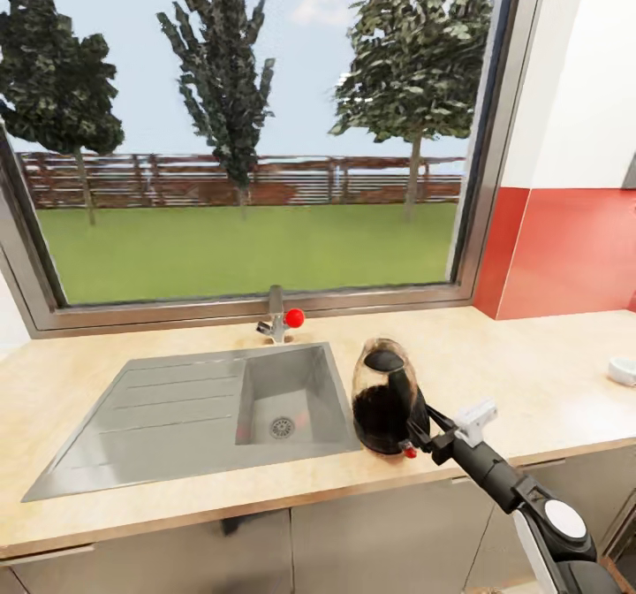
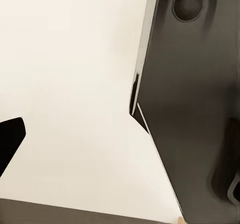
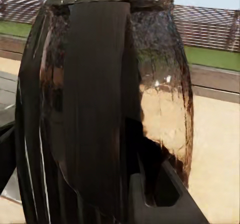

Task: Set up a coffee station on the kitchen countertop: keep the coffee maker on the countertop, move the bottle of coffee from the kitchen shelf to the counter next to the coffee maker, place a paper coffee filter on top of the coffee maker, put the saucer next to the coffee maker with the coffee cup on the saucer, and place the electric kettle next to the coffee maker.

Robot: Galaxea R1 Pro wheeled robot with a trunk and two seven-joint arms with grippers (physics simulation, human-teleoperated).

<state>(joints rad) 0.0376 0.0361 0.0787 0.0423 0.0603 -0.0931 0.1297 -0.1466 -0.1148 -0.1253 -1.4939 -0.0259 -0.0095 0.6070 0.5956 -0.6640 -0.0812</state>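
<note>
The electric kettle [image 1: 382,392], rounded dark glass with a black lid and handle, stands upright at the sink's right edge on the kitchen countertop [image 1: 495,355]. My right gripper [image 1: 417,433] reaches in from the lower right and is shut on the kettle's handle just above the small red switch [image 1: 410,453]. In the right wrist view the kettle [image 3: 160,99] is very close, its black handle [image 3: 97,99] lying between the fingers [image 3: 165,196]. My left gripper [image 2: 120,164] is open, one dark fingertip [image 2: 9,143] against a pale surface.
A steel sink [image 1: 168,399] with a drainboard lies left of the kettle, and a tap with a red knob [image 1: 293,317] stands behind it. A small white round object [image 1: 624,369] is cut off at the counter's right edge. A window and red backsplash [image 1: 574,249] bound the back.
</note>
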